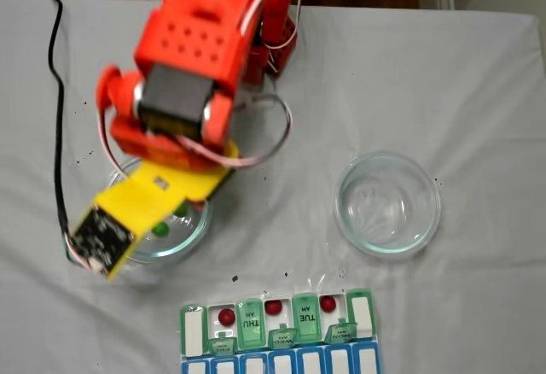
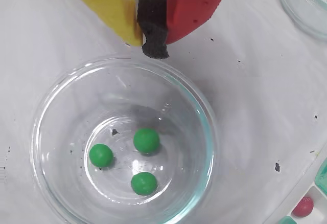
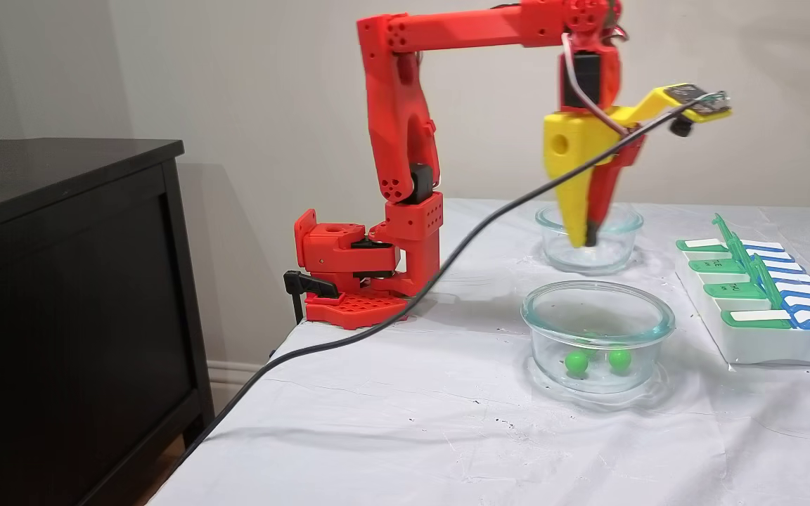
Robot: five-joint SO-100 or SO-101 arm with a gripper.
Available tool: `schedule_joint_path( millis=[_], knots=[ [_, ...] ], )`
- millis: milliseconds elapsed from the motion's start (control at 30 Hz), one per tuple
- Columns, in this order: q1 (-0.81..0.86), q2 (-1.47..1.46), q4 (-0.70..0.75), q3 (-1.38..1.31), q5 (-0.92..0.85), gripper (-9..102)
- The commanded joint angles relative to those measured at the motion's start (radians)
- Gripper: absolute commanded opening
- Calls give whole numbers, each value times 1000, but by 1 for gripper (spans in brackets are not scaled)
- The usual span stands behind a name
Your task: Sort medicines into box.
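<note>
Gripper point(image 2: 148, 40) hovering above glass dish point(image 2: 204, 121), clenched on its own black foam pad point(image 2: 153, 24), carrying nothing. 3 green balls point(image 2: 145, 140) sitting in dish at 6 o'clock of fingertips. 3 red balls point(image 1: 226, 315) lying in pill box point(image 1: 277, 331), probably open compartments.

Green balls point(image 2: 146, 140) in dish; red balls point(image 1: 226, 315) in organiser point(image 1: 362, 318).
</note>
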Motion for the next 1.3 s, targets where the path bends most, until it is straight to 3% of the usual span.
schedule_joint_path(
  millis=[0,267,367,467,633,900,1267],
  knots=[
    [32,169,-20,28,-31,0],
    [114,422,-147,279,-23,0],
    [164,500,-112,364,-135,0],
    [176,538,-156,420,-77,0],
    [164,402,-178,342,-12,0],
    [175,270,-380,354,106,0],
    [170,0,-365,249,331,0]
  ],
)
